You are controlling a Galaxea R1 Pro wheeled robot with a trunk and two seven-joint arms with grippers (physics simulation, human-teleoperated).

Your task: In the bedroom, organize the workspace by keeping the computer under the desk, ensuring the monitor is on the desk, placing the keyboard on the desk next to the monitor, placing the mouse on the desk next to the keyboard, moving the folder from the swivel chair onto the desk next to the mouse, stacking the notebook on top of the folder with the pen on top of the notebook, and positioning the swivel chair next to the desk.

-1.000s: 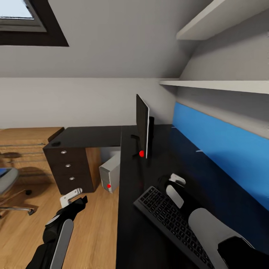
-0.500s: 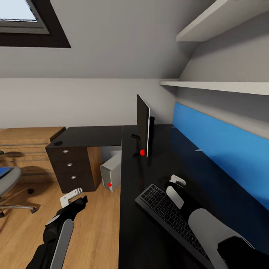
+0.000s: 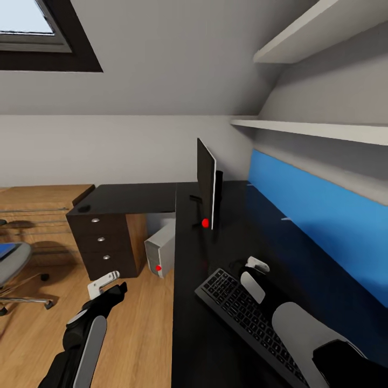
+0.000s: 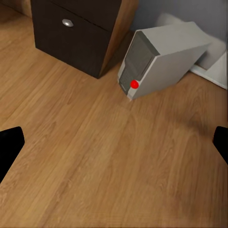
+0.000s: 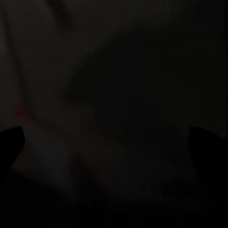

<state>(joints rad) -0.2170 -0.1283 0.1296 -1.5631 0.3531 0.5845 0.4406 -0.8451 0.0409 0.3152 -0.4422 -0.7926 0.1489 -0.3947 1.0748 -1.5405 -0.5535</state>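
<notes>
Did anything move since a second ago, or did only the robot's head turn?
Mostly the camera shifted a little, sliding the whole room slightly. The keyboard, monitor and computer stayed put. Both arms kept their poses, the left gripper over the floor, the right gripper over the desk.

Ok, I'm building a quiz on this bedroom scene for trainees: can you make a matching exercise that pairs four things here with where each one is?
Things:
1. black flat monitor
2. grey computer tower
3. black keyboard
4. grey swivel chair

Places:
A. on the wooden floor under the desk, beside the dark drawer unit
B. lying flat on the black desk, near the right gripper
C. out on the floor at the head view's left edge, away from the desk
D. standing upright on the desk, seen edge-on

Pairs: 1-D, 2-A, 3-B, 4-C
</notes>
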